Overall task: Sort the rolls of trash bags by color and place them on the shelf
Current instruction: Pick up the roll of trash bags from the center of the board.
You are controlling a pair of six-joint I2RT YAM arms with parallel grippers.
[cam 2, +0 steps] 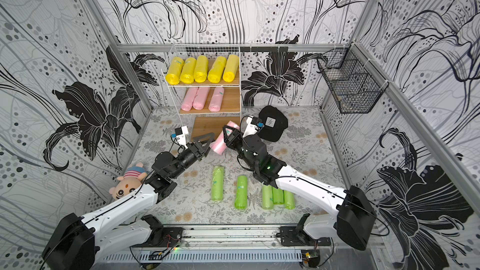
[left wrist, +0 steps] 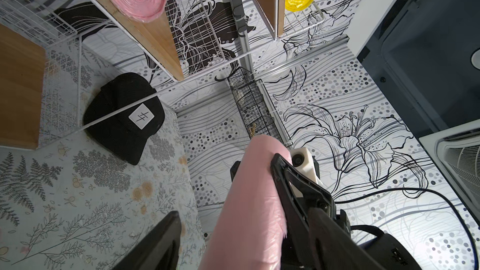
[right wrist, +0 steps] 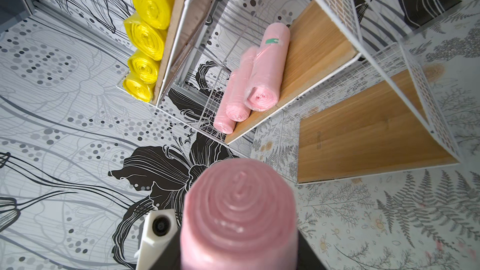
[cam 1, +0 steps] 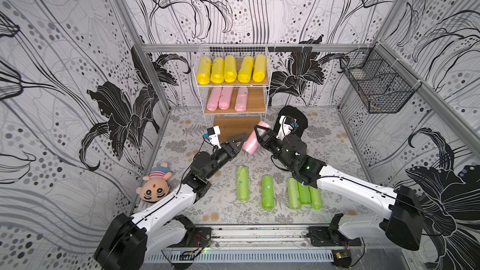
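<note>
Five green rolls (cam 1: 267, 195), four pink (cam 1: 225, 97), five yellow (cam 1: 230, 68).

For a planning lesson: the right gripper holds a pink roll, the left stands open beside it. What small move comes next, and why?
Probably the right gripper should bring the pink roll's free end between the left gripper's open fingers, to hand it over for the shelf's middle board: three pink rolls lie there, with bare wood beside them.

On the pale fern-printed worktop (cam 1: 335, 149), a black fabric cap with a white square patch (cam 2: 272, 123) at the back, right of centre, a tan-faced plush doll with pink-and-blue stripes (cam 1: 154, 187) at the left edge; up on the flower-patterned right wall (cam 1: 441, 48), a black wire mesh basket (cam 1: 379, 87).
</note>
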